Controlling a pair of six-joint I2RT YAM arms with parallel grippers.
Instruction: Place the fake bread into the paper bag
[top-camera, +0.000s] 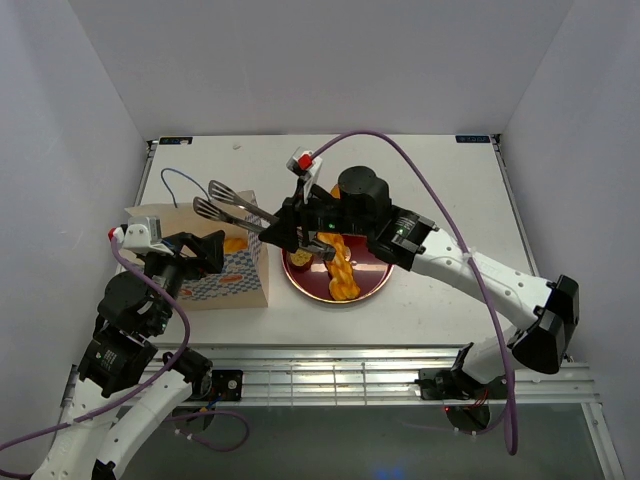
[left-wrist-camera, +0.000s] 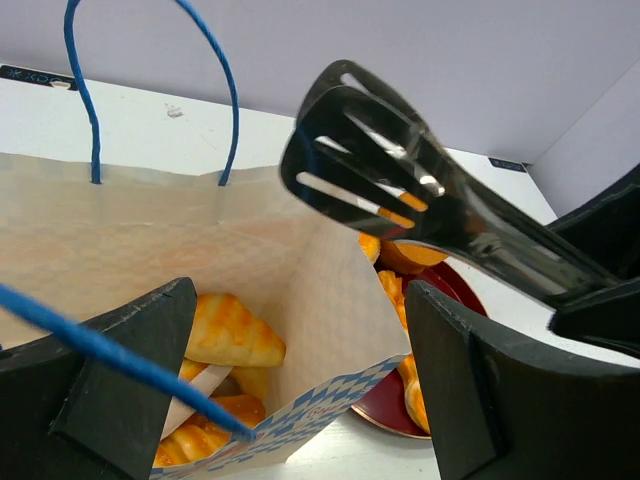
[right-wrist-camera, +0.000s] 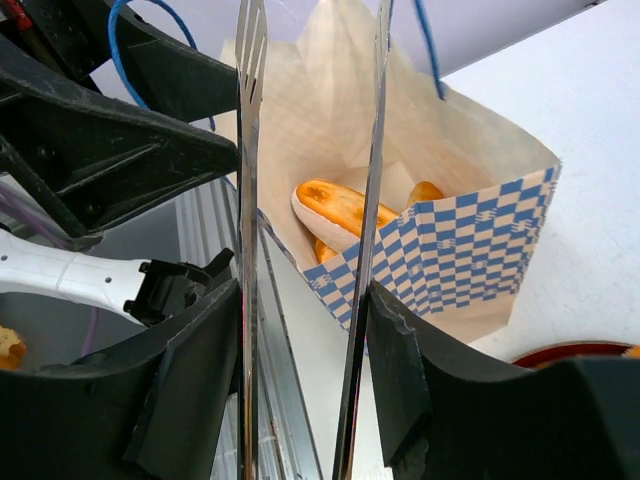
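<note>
The paper bag (top-camera: 238, 284) stands open left of the plate, with several fake bread pieces (left-wrist-camera: 229, 331) inside, one long loaf (right-wrist-camera: 338, 204) on top. More fake bread (top-camera: 342, 270), among it a braided stick, lies on the dark red plate (top-camera: 308, 287). My right gripper (top-camera: 285, 228) is part open around the handles of metal tongs (top-camera: 228, 204). The slotted tong blades (left-wrist-camera: 385, 165) stand apart over the bag's mouth with nothing between them. My left gripper (top-camera: 205, 250) is open at the bag's near left, its fingers (left-wrist-camera: 130, 380) wide in the air above the bag's near side.
A blue cord handle (top-camera: 178, 182) lies behind the bag. White walls close in the table on three sides. A metal rail (top-camera: 350, 365) runs along the near edge.
</note>
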